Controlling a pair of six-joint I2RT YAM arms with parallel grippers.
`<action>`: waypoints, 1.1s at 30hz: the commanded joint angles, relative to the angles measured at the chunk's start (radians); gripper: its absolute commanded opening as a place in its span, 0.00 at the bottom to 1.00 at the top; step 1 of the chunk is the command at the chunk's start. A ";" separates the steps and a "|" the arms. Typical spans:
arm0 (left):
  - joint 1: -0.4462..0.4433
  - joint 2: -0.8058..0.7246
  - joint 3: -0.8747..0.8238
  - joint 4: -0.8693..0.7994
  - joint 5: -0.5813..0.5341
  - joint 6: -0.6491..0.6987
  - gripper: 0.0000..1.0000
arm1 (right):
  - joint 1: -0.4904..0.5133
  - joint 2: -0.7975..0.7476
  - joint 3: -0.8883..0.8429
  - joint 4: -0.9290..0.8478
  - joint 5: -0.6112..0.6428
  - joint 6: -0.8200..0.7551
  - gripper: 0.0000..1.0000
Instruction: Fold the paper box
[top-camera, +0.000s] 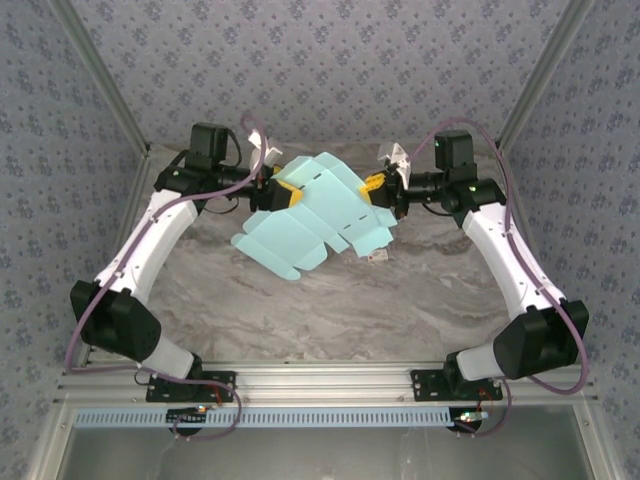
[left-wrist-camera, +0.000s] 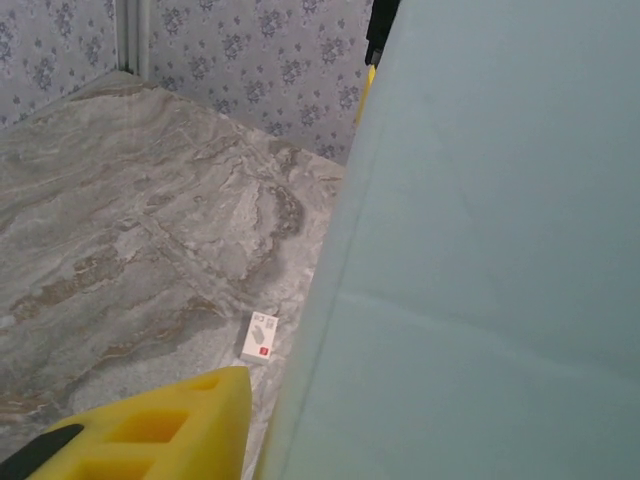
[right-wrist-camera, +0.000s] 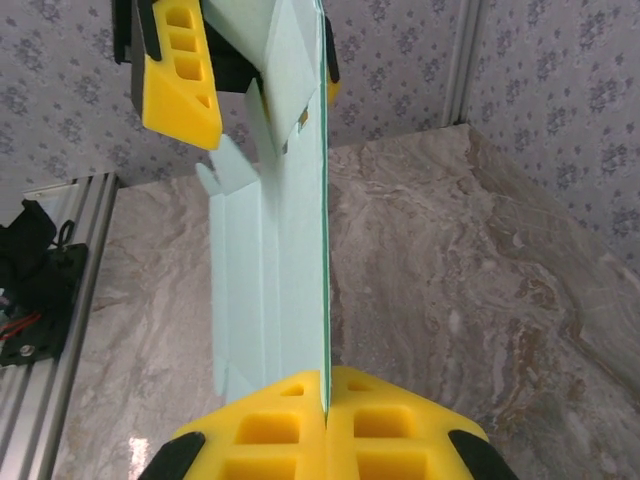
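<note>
**One-edge hold leaves the card free to swing**

The paper box (top-camera: 315, 215), an unfolded pale cyan die-cut sheet, hangs in the air above the marble tabletop (top-camera: 300, 320) between the two arms. The right claw (right-wrist-camera: 325, 400) is clenched on its edge. The left claw (top-camera: 275, 192) looks released, with one of its yellow fingers (right-wrist-camera: 180, 75) standing off the card. Held at one edge alone, the thin sheet may sag or twist, so the left claw could close on the wrong flap or crease it off-line.

White arms (top-camera: 160, 225) with black joints (top-camera: 125, 320), purple cables (top-camera: 85, 310), yellow hollow-celled pincer fingers (right-wrist-camera: 270, 440).
</note>
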 joint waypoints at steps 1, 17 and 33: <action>0.019 -0.021 -0.020 0.048 0.012 0.067 0.47 | -0.016 -0.011 0.041 -0.051 -0.080 -0.020 0.00; 0.000 0.009 -0.014 0.145 0.067 -0.111 0.10 | 0.098 -0.050 -0.009 0.121 0.414 0.089 0.00; 0.040 0.052 -0.008 0.282 -0.079 -0.503 0.00 | 0.437 -0.068 -0.306 0.638 1.245 -0.192 0.00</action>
